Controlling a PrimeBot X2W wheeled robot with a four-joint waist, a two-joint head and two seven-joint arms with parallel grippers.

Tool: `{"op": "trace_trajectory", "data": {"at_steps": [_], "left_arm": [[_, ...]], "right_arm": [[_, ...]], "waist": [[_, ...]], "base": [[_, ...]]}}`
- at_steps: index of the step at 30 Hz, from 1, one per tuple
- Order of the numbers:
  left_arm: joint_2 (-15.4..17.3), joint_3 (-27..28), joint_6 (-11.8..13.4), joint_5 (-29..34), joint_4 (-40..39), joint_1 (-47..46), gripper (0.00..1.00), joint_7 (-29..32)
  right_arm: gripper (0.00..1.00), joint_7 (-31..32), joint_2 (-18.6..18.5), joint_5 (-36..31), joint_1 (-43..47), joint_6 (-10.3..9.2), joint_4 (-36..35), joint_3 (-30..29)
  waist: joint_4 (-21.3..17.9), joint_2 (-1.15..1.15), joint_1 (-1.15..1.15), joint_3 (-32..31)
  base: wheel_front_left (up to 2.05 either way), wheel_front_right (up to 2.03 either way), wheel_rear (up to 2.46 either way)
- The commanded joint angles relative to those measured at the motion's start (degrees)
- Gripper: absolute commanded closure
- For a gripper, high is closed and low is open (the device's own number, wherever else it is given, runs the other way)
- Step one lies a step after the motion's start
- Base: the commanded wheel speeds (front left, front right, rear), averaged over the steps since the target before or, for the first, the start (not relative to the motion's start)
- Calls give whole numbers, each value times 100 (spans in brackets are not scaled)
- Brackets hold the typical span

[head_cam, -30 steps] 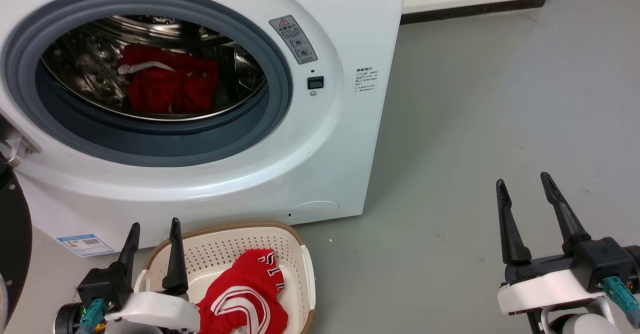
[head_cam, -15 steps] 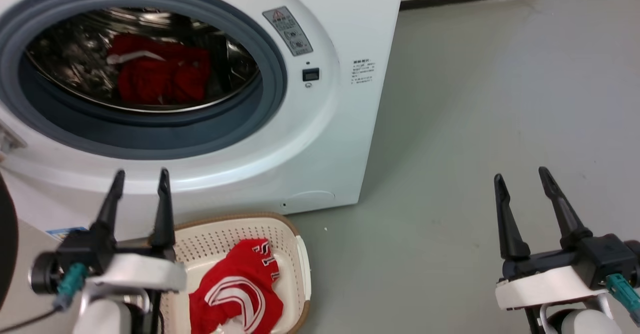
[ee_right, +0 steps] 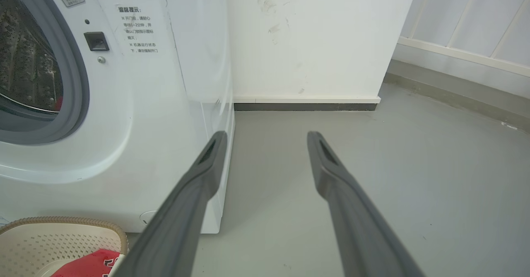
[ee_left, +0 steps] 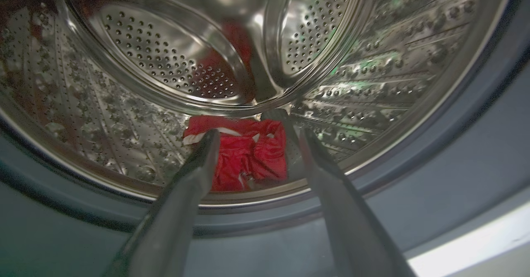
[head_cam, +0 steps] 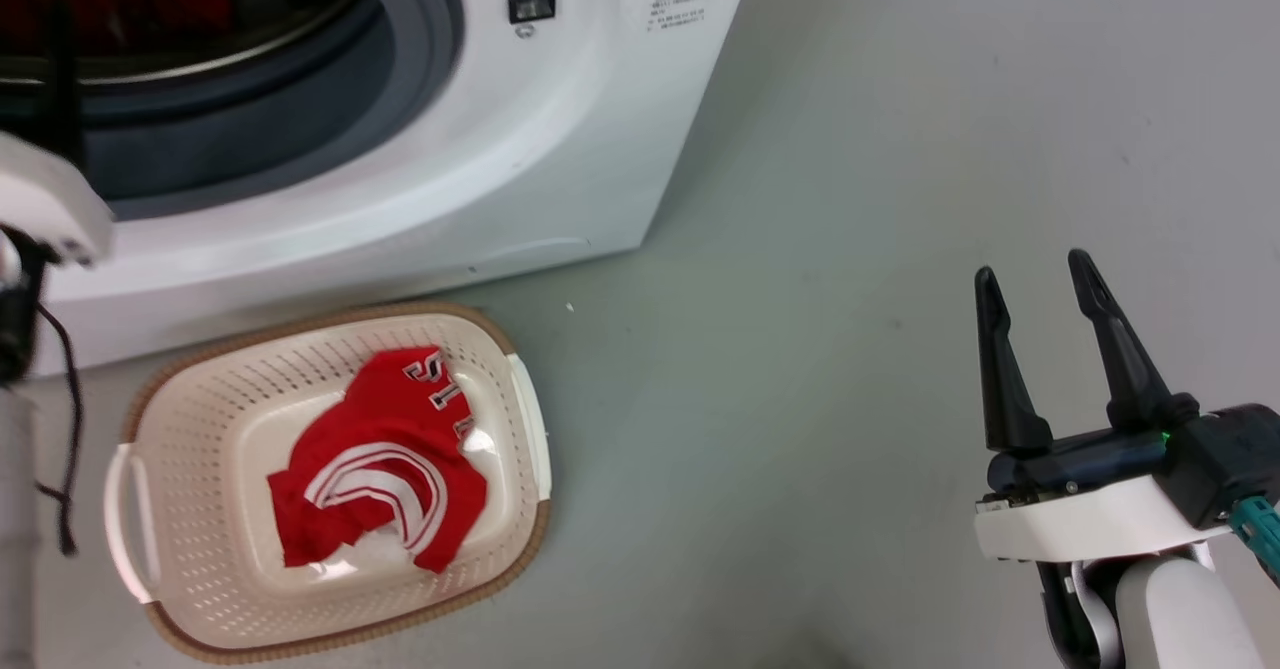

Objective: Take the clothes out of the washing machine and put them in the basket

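- The left pincer (ee_left: 258,134) is spread open at the mouth of the washing machine (head_cam: 560,149). Its fingers point into the steel drum (ee_left: 124,124) and hold nothing.
- A crumpled red garment (ee_left: 248,157) lies at the bottom of the drum, beyond the fingertips. I cannot tell whether they touch it.
- A striped red garment (head_cam: 375,459) lies in the basket (head_cam: 200,389), which stands on the floor (head_cam: 850,249) just in front of the machine.
- The right pincer (head_cam: 1033,265) hangs open and empty over the floor, well apart from the basket.
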Motion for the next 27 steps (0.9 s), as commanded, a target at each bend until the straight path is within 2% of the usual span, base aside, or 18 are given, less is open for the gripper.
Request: {"op": "trace_trajectory", "data": {"at_steps": [1, 5, 7, 12, 17, 27], "left_arm": [[156, -53, -1, -62, 123, -334, 0, 163], [386, -137, -11, -443, 662, -1266, 0, 802], [626, -295, -5, -430, 867, -1709, 0, 1076], [970, -455, -7, -454, 1428, -2723, 0, 1669], [1464, -731, -3, -214, 1923, -3582, 0, 2197], [2083, -1896, -8, -127, 2227, -4994, 0, 3288]], "right_arm": [[0, -14, 8, 53, -126, -8, -29, 38], [0, -14, 9, 157, -271, -7, -64, 230], [0, -14, 9, 206, -356, -8, -107, 330], [0, -13, 11, 307, -472, -7, -229, 502], [0, -14, 7, 391, -585, -8, -354, 775], [0, -14, 10, 629, -665, -8, -521, 1197]], "waist": [[-278, 0, -1, 496], [-424, 0, -1, 929], [-519, 0, -1, 1147], [-695, 0, -1, 1611], [-917, 0, -1, 1964], [-1291, 0, -1, 2478]], "base": [[0, 0, 0], [0, 0, 0], [0, 0, 0], [0, 0, 0], [0, 0, 0], [0, 0, 0]]}}
